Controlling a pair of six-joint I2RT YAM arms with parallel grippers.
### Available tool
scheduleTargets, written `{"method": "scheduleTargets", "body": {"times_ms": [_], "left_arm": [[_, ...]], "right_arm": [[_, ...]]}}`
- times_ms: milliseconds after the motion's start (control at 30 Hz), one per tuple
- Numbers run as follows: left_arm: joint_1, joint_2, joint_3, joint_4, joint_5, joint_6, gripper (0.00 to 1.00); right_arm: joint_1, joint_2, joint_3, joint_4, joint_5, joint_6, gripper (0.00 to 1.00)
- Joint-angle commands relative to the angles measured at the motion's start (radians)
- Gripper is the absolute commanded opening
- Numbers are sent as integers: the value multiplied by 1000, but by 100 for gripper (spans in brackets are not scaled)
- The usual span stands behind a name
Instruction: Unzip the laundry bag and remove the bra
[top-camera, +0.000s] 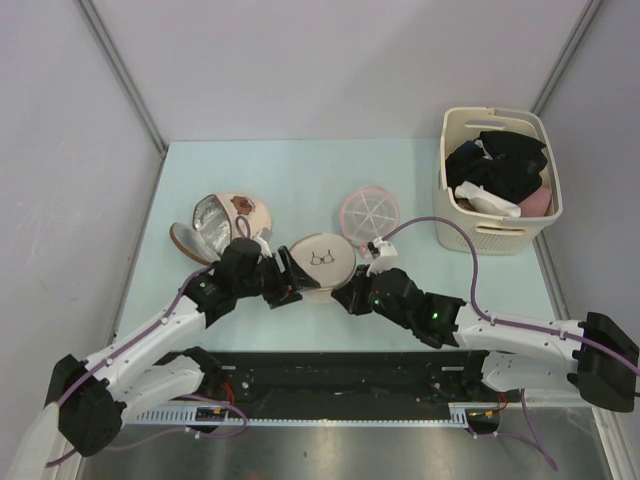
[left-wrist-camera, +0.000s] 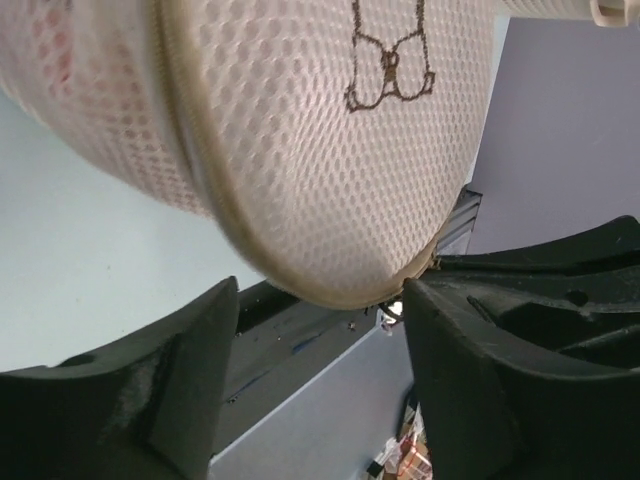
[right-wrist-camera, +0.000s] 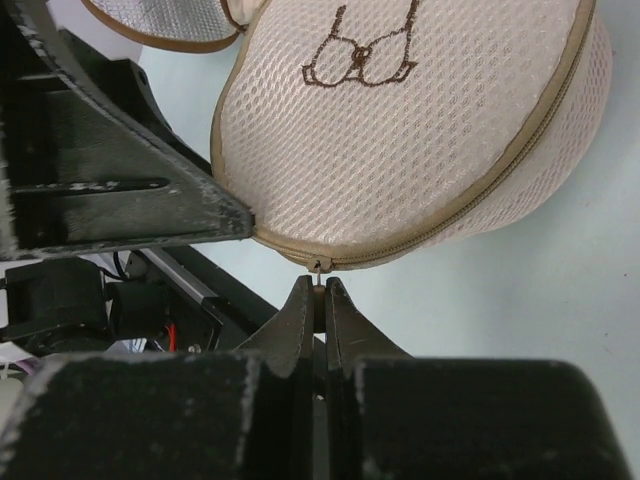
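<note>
We are unzipping. Our right gripper (right-wrist-camera: 318, 292) pinches the pull (right-wrist-camera: 318, 266) at five o'clock on the bag (top-camera: 322, 262); our left gripper (left-wrist-camera: 320, 305) is spread wide. Next we should drag it round the rim.

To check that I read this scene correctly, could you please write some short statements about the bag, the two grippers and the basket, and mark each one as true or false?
1. The right gripper is shut on the zipper pull of the laundry bag. True.
2. The bag's zipper is already fully open. False: the part of the zipper seen from the right wrist is still closed.
3. The basket holds black and white clothes. True.
4. The pink disc lies inside the basket. False: it lies on the table, beyond the bag.
5. The left gripper is shut tight. False: its jaws stand apart, with the bag's rim between them.
</note>
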Motion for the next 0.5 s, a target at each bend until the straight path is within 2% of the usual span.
{"method": "scheduleTargets", "body": {"times_ms": [0, 67, 100, 133, 267, 467], "left_arm": [[-24, 51, 80, 97, -43, -22, 57], [-24, 73, 92, 97, -47, -12, 27], [-24, 78, 96, 92, -52, -2, 6], [-23, 84, 103, 74, -62, 3, 0], [-3, 93, 162, 34, -64, 67, 0], [100, 116, 308, -103, -26, 243, 0]], "right_arm": [[8, 1, 36, -16, 1, -12, 0], [10, -2, 38, -35, 3, -14, 0], [10, -7, 38, -41, 0, -18, 0], [10, -8, 38, -44, -3, -23, 0], [-19, -45, 36, -108, -46, -93, 0], [-194, -66, 32, -216, -102, -196, 0]]}}
